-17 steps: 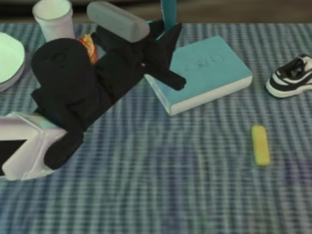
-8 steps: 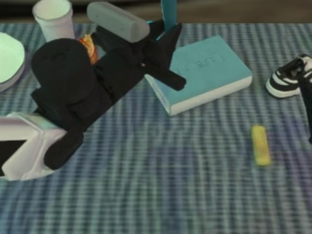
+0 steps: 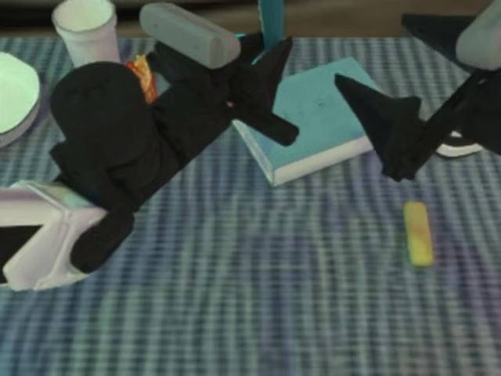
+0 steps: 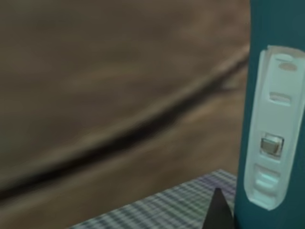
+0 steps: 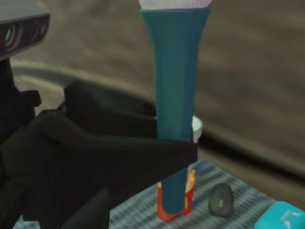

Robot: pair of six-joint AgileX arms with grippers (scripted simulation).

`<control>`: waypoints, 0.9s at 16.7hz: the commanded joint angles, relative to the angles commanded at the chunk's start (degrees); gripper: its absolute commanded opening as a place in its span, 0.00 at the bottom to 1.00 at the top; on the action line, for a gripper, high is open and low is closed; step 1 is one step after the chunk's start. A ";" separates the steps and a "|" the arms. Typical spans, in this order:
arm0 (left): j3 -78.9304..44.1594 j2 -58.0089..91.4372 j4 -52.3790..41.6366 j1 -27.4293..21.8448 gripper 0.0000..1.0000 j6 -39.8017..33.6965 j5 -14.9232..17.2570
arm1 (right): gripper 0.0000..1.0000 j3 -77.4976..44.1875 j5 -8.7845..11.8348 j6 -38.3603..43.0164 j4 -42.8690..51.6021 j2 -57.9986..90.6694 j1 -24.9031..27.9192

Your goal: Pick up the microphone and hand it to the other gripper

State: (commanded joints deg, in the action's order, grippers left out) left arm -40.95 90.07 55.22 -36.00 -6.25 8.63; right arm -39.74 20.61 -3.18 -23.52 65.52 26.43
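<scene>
The microphone [image 3: 271, 17], a slim dark-teal stick, stands upright at the back middle of the table. My left gripper [image 3: 264, 53] is shut on its lower shaft. The right wrist view shows the teal shaft [image 5: 175, 86] rising from the left gripper's black fingers [image 5: 167, 148], white-grey head at the top edge. The left wrist view shows the shaft's white strip [image 4: 275, 129] beside one black fingertip [image 4: 219, 212]. The other gripper, my right gripper [image 3: 371, 48], is open over the table's back right, pointing left at the microphone and well apart from it.
A turquoise case [image 3: 321, 117] lies under the right gripper. A yellow bar [image 3: 419, 233] is at the right. The right arm mostly hides a shoe [image 3: 458, 146]. A white cup [image 3: 84, 27], a plate [image 3: 16, 94] and a red box [image 3: 141, 74] stand back left.
My right arm has come in from the right edge and moved left over the shoe and the case, gripper open. The left arm and the microphone have held still.
</scene>
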 joint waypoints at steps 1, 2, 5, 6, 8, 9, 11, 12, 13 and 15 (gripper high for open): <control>0.00 0.00 0.00 0.00 0.00 0.00 0.00 | 1.00 -1.39 0.69 -0.13 -0.86 2.11 0.88; 0.00 0.00 0.00 0.00 0.00 0.00 0.00 | 1.00 -2.50 1.23 -0.24 -1.54 3.66 1.57; 0.00 0.00 0.00 0.00 0.00 0.00 0.00 | 1.00 -3.55 1.74 -0.36 -2.19 5.11 2.23; 0.00 0.00 0.00 0.00 0.00 0.00 0.00 | 1.00 -3.55 1.74 -0.36 -2.19 5.11 2.23; 0.00 0.00 0.00 0.00 0.00 0.00 0.00 | 1.00 -3.32 1.64 -0.32 -2.07 4.90 1.95; 0.00 0.00 0.00 0.00 0.00 0.00 0.00 | 1.00 -3.48 1.60 -0.32 -2.12 5.07 2.04; 0.00 0.00 0.00 0.00 0.00 0.00 0.00 | 1.00 -5.47 0.99 -0.30 -2.64 7.21 2.85; 0.00 0.00 0.00 0.00 0.00 0.00 0.00 | 1.00 -7.16 0.42 -0.27 -3.06 9.21 3.45; 0.00 0.00 0.00 0.00 0.00 0.00 0.00 | 1.00 -9.14 -0.27 -0.25 -3.57 11.76 4.13; 0.00 0.00 0.00 0.00 0.00 0.00 0.00 | 1.00 -13.59 -1.87 -0.21 -4.68 17.67 5.60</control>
State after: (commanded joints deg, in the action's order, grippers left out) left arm -40.95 90.07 55.22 -36.00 -6.25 8.63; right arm -53.33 18.74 -3.38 -28.20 83.19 32.03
